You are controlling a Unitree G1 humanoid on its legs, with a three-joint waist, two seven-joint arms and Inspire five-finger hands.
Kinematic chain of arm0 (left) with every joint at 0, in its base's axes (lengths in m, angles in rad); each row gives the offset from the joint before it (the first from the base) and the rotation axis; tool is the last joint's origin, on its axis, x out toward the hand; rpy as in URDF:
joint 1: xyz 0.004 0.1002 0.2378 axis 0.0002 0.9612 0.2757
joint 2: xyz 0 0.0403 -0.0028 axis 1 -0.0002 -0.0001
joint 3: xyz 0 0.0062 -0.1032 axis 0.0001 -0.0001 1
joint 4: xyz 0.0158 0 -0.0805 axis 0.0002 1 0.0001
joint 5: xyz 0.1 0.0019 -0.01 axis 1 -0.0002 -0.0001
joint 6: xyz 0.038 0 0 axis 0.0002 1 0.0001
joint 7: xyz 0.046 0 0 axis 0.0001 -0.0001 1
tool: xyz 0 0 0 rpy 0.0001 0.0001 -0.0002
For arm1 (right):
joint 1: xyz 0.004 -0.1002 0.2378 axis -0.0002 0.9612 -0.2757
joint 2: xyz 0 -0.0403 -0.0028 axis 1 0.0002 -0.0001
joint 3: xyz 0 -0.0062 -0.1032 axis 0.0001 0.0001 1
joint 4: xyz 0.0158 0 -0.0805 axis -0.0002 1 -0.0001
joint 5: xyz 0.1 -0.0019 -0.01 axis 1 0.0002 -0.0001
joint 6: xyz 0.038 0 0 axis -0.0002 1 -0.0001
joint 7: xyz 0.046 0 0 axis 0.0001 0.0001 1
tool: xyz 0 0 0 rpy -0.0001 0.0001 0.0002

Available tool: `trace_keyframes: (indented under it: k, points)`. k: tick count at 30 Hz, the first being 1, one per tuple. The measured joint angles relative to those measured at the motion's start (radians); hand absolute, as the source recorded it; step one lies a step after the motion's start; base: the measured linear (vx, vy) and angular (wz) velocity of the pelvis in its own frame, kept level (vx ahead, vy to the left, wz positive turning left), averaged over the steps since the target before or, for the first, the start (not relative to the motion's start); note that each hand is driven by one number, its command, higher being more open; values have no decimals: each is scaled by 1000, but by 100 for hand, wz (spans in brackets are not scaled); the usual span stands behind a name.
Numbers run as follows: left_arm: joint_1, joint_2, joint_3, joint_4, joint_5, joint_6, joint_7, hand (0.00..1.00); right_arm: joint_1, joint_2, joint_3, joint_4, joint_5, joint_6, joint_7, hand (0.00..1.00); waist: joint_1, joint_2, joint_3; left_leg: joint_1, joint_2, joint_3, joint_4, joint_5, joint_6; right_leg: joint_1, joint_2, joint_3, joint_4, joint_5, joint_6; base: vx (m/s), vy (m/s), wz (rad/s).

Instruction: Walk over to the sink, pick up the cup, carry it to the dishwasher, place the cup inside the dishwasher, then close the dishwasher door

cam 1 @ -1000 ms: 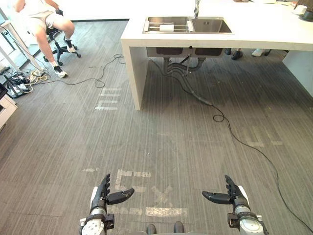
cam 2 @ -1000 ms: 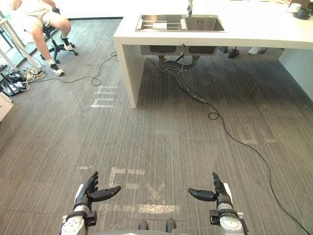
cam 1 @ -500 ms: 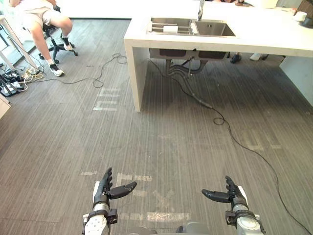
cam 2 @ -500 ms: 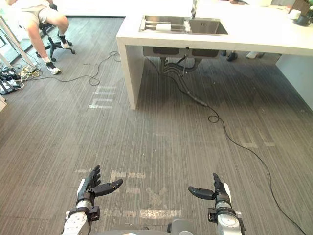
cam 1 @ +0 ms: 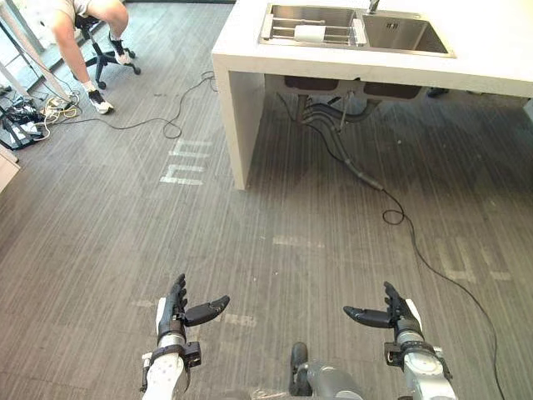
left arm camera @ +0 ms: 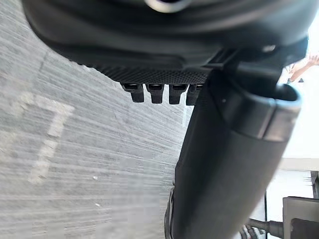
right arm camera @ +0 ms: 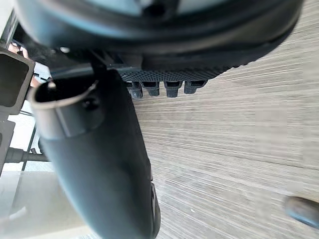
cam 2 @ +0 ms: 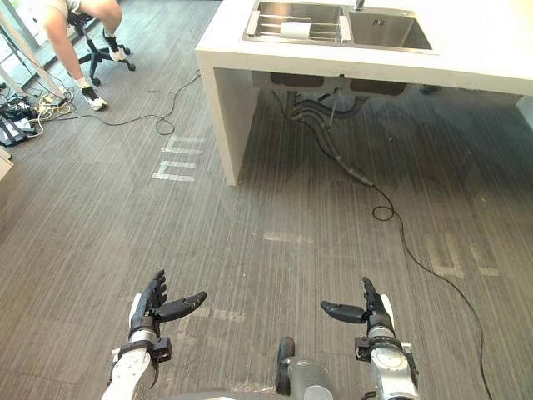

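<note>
Two hands hang low over the grey floor [cam 1: 275, 217]. The left hand [cam 1: 176, 312] is at 7 o'clock and the right hand [cam 1: 398, 318] is at 5 o'clock. Both are wide open, with fingers straight and thumbs poking in toward each other. Both hold nothing.

Far off, from 12 to 1 o'clock, stands a white counter [cam 1: 500, 50] with a metal sink [cam 1: 408, 35] set in it. The sink has two bowls side by side. A wire rack [cam 1: 283, 32] sits across one bowl, and a small white cup [cam 1: 310, 33] lies on its side on that rack, at 12 o'clock. It is well apart from both hands.

Grey pipes [cam 1: 333, 112] hang under the sink. White tape marks [cam 1: 185, 162] are stuck on the floor at 10 o'clock. At 11 o'clock a person [cam 1: 83, 12] sits on a chair [cam 1: 104, 54] with wheels.
</note>
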Motion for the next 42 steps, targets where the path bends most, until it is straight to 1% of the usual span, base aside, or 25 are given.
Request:
trace_keyframes:
  k: [1,3,5,7,8,9,10,11,13,15,17,19,21,23,26,27,29,30,31,32,34,36,38,40,42]
  points:
    - [-4,-2,0,0,0,0,-2,100,-5,0,10,0,3,-4,-2,100,16,-5,12,-63,43,32,118,-12,19,65,13,16,-24,-13,-16,418,-173,-23]
    - [-16,-11,-1,0,0,0,-10,100,-26,3,10,-2,29,-11,-4,100,35,-11,17,-174,36,46,128,-15,19,109,4,46,-55,-25,-21,335,-76,-37]
    - [-26,-20,-1,-1,-4,1,-14,100,-41,4,10,0,35,-11,-4,100,44,-11,27,-249,-5,39,-7,-19,11,138,-20,62,-60,-48,-11,282,22,-28]
    - [-30,-34,-3,-1,-12,0,-14,100,-18,5,1,1,35,-9,-4,100,56,-20,42,-246,-94,17,-378,13,-9,186,-64,69,-55,-92,22,356,130,-1]
    - [-31,-37,-4,-2,-12,0,-14,100,-13,5,-7,2,35,-9,-4,100,56,-13,38,-246,-109,3,-487,44,-7,192,-66,69,-55,-104,26,379,176,12]
    - [-36,-39,-5,-2,-12,0,-14,100,-12,10,-23,13,35,-8,-8,100,58,1,36,-241,-126,-23,-657,145,2,203,-66,67,-53,-126,40,270,136,3]
    - [-34,-37,-5,-2,-12,0,-13,100,-11,16,-24,19,35,-4,-11,100,66,1,35,-225,-130,-23,-691,217,6,208,-69,72,-48,-137,52,368,160,-11]
    - [-32,-33,-2,-2,-12,0,-9,100,-8,25,-21,20,35,0,-14,100,77,2,32,-190,-146,-21,-743,331,58,216,-83,91,-35,-166,77,302,121,-10]
    - [-41,-31,0,-5,-12,2,-7,100,-11,42,-18,13,35,0,-17,100,86,-36,41,-201,-188,0,-700,285,91,208,-135,89,3,-211,118,417,136,-5]
    - [-29,-34,-13,-6,-12,16,-7,100,-1,58,-18,3,32,1,-18,100,99,-46,39,-180,-207,33,-661,208,112,194,-176,124,102,-250,159,380,127,-29]
    - [-10,-34,-27,-9,-12,23,-7,100,7,76,-17,0,26,1,-18,100,97,-47,39,-99,-222,51,-677,165,131,113,-217,156,385,-283,193,357,162,-30]
    - [-4,-25,-35,-21,-12,23,-6,100,38,96,-2,-3,25,1,-18,100,86,-72,28,-1,-254,53,-694,124,153,-38,-274,189,797,-257,212,412,155,0]
    - [-3,-25,-35,-40,-12,23,1,100,63,99,19,-1,23,2,-16,100,75,-78,24,75,-258,39,-700,88,164,-122,-303,170,950,-277,176,377,85,19]
    - [-10,-24,-34,-50,-12,21,9,100,69,100,26,3,13,2,-11,100,52,-76,22,143,-252,10,-737,77,170,-200,-309,131,942,-305,134,356,36,35]
    - [-27,-17,-29,-43,-12,18,14,100,59,100,28,27,13,3,-9,100,21,-69,25,210,-204,-34,-783,69,158,-271,-245,84,643,-304,145,408,-48,39]
    - [-34,-9,-27,-38,-12,18,17,100,63,100,31,14,13,6,-10,100,17,-71,25,225,-189,-51,-790,57,136,-283,-206,92,483,-268,151,373,-109,35]
    - [-34,6,-25,-35,-12,18,26,100,103,100,49,-79,6,10,-10,100,5,-93,19,246,-193,-72,-802,34,100,-283,-173,128,265,-112,135,422,-159,39]
    - [-29,13,-15,-33,-11,19,31,100,148,103,57,-148,-15,8,-5,100,2,-118,9,268,-214,-91,-800,13,81,-284,-174,153,246,57,78,311,-165,25]
    - [-32,-3,-6,-25,-11,22,34,100,157,94,55,-163,-21,7,-2,100,0,-97,8,281,-198,-104,-798,-2,76,-288,-168,143,278,28,88,387,-206,23]
    - [-25,-9,10,-30,-9,22,39,100,164,98,53,-177,-26,8,0,100,-3,-74,-11,285,-170,-129,-795,-11,62,-285,-146,127,285,-9,70,367,-199,14]
    - [-25,-17,44,-53,-9,21,52,100,166,117,54,-196,-46,10,4,100,-3,-57,-17,267,-132,-159,-722,-20,46,-255,-112,96,273,-59,57,394,-232,22]
    - [9,-46,57,-150,-8,27,62,100,220,132,67,-280,-49,15,6,100,-1,-36,-3,167,-102,-167,-403,-23,16,-152,-64,61,207,-86,23,301,-203,33]
    - [56,-74,61,-281,-7,28,74,100,286,125,103,-392,-49,13,7,100,21,-12,11,33,-39,-107,-64,48,-16,-62,-6,60,163,-108,-13,321,-165,3]
    - [69,-72,64,-390,26,28,88,100,336,147,133,-468,-51,6,1,100,38,-13,10,-111,2,-42,77,12,11,2,12,64,131,-130,-38,352,-123,-5]
    - [69,-73,66,-471,39,28,113,100,366,163,140,-499,-53,-5,1,100,51,-23,4,-191,-3,-14,9,-28,12,40,8,82,98,-140,-36,301,-61,-20]
